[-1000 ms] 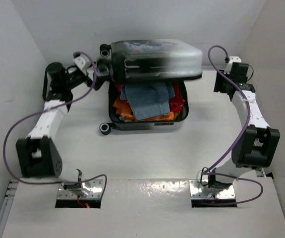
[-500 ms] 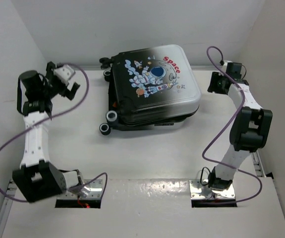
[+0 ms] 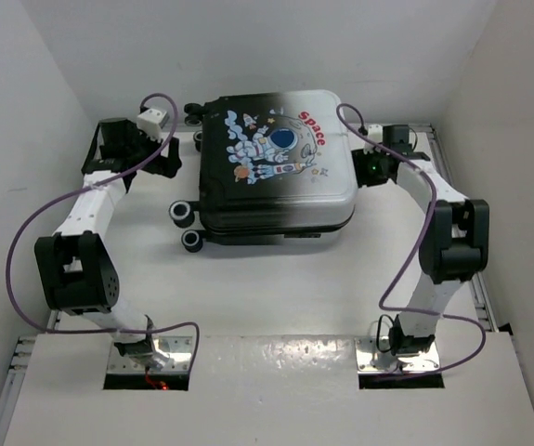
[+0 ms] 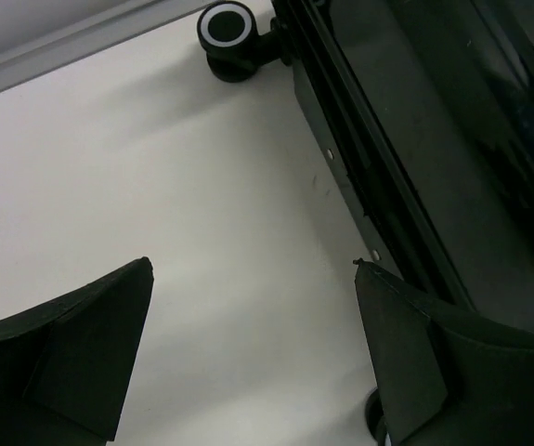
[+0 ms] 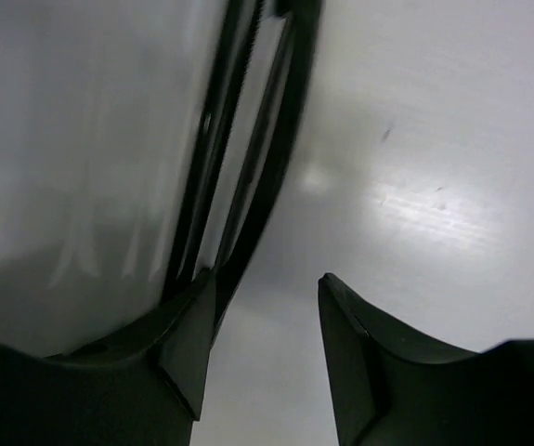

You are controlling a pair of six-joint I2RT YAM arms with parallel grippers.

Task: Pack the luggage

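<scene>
White-to-black shell: we note the luggage (image 3: 276,163) shut, lying flat, print up, at the far middle of the table (image 3: 267,288). Left gripper (image 4: 253,269) gapes wide and empty beside its wheeled side. Right gripper (image 5: 267,279), jaws partly apart and empty, sits just beside its right edge.

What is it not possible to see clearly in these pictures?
- Inside of the luggage: every view, because it is closed.
- Its seam: right wrist view, blurred, so zipped or not is unclear.
- Whether the right gripper touches it: top view, too small; wrist view, blurred.
</scene>
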